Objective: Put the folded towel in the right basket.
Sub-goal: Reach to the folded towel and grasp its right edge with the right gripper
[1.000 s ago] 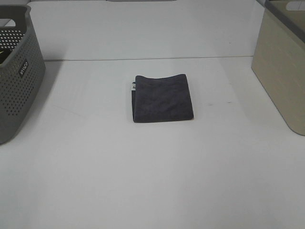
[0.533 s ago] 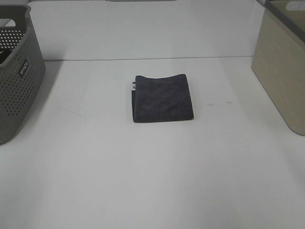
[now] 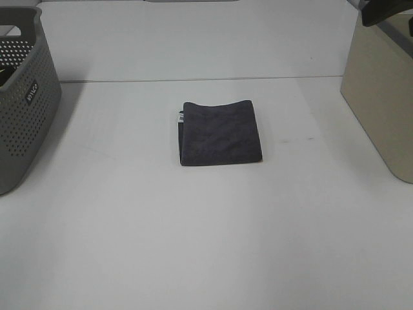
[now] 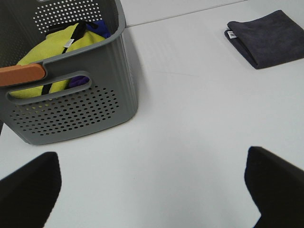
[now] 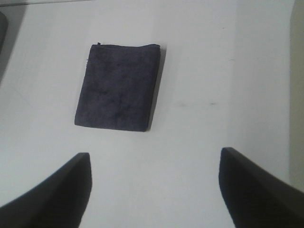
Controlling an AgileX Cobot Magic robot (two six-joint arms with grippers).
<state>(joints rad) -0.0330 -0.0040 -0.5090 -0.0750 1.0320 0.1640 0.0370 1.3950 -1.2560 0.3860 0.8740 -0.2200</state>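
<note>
At each wrist view's edge, the dark right fingers [image 5: 57, 194] and left fingers [image 4: 28, 190] are standing wide apart, gripping nothing, their bases cropped. Ahead of the right pair, one folded towel [image 5: 118, 85], dark and plush, is lying on the white surface [image 3: 193, 245] between two half-cropped baskets: a perforated grey left basket [image 3: 26, 116], a smooth beige right basket [image 3: 381, 103].

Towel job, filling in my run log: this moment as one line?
towel: folded, on table, ungrasped | right gripper: open, empty | left gripper: open, empty | stage: pre-grasp

Fuzzy cloth towel [image 3: 220, 132], matt plastic grey basket [image 3: 26, 116], smooth wht table [image 3: 193, 226]
</note>
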